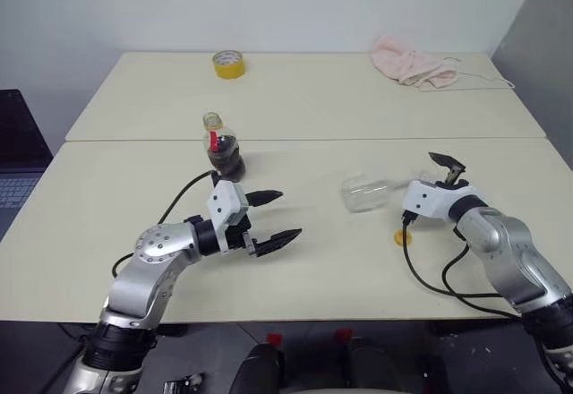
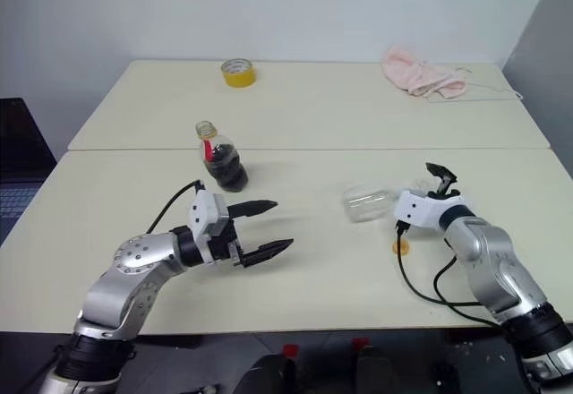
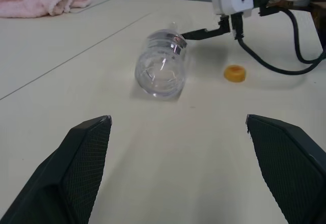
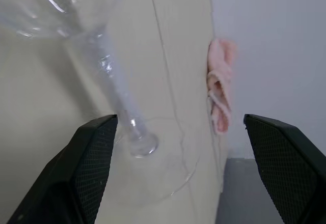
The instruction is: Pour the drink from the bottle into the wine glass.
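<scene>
the small clear plastic bottle (image 1: 222, 148) with the round body is standing up on the pale cream table (image 1: 304, 98), near the line where the two table tops are meeting. the dark brown, almost black drink (image 1: 227, 158) is sitting in the bottom part of it. the top of the bottle is looking open, and a little round yellow cap (image 1: 404, 237) is lying on the table well apart from it, over on the right side.

the clear stemmed wine glass (image 1: 365, 192) is lying on its side on the table, to the right of the bottle. its round bowl is pointing toward the bottle side, and its thin stem and round foot are pointing toward the right arm. it is looking empty.

the left gripper (image 1: 273, 219) is hovering just in front of the bottle, with its two black fingers spread wide apart and holding nothing. it is pointing across toward the glass.

the right gripper (image 1: 445, 168) is sitting right by the foot of the glass. its two black fingers are spread wide too, one on each side of the stem and foot, and not pinching them.

a yellow tape roll (image 1: 228, 64) and a crumpled pink cloth (image 1: 412, 63) are lying at the far side of the table.
</scene>
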